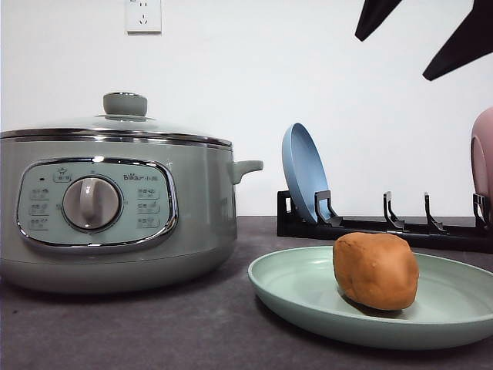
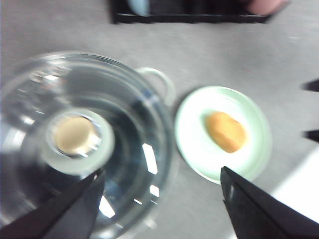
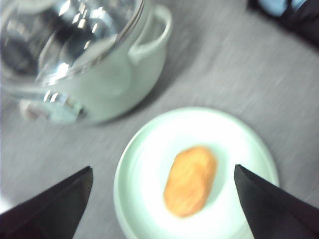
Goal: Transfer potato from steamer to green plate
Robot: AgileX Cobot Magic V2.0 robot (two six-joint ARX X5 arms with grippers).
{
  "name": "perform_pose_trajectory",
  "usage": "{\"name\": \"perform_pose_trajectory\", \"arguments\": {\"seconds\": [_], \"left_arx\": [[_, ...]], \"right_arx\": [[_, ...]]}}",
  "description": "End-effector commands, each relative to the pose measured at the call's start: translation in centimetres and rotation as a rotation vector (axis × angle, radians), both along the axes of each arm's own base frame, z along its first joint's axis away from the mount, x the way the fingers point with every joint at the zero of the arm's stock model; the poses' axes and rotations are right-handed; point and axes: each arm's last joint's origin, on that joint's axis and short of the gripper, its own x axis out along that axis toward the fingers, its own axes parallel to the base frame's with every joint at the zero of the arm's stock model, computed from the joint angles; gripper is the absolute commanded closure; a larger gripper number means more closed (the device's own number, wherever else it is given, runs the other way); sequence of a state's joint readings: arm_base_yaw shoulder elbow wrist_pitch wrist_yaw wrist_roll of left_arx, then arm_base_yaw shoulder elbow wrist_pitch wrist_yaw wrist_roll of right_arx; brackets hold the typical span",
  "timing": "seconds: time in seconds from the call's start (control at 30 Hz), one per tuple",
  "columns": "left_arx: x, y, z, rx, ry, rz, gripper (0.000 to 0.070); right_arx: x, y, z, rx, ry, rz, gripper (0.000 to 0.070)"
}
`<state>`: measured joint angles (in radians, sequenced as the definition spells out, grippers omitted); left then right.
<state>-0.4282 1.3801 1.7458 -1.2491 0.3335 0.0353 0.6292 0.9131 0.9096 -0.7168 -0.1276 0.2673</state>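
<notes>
We see a dark grey worktop (image 1: 154, 331) against a plain white wall (image 1: 323, 69) with a socket (image 1: 143, 15) high up. From the left stand the steamer (image 1: 115, 208), its glass lid (image 2: 84, 139) on, then the green plate (image 1: 308, 297) with the potato (image 1: 376, 270) resting on it, and behind them a black rack (image 1: 385, 227) holding a blue plate (image 1: 304, 173) on edge and a pink dish (image 1: 483, 154). The front view alone gives the dial panel (image 1: 92, 204) face-on; the wrist views look down through the lid and onto the potato. Our left hand (image 2: 159, 204) and right hand (image 3: 162, 199) both hang released, fingers spread wide, grasping nothing.
</notes>
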Motion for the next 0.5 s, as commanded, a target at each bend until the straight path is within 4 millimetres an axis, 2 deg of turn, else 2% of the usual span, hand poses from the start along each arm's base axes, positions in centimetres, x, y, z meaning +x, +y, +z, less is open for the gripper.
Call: {"name": "perform_pose_trajectory", "arguments": {"seconds": [0.0,0.47], "left_arx": [[-0.3,-0.1,0.7,-0.020,-0.012,-0.023,0.0229],[-1.5,0.3,0.3,0.005,0.076,-0.044,0.0231]], "right_arx": [[0.0,0.2,0.3,0.006,0.001,0.025,0.0124],[-0.5,-0.1,-0.3,-0.029,0.080,0.042,0.0124]]}}
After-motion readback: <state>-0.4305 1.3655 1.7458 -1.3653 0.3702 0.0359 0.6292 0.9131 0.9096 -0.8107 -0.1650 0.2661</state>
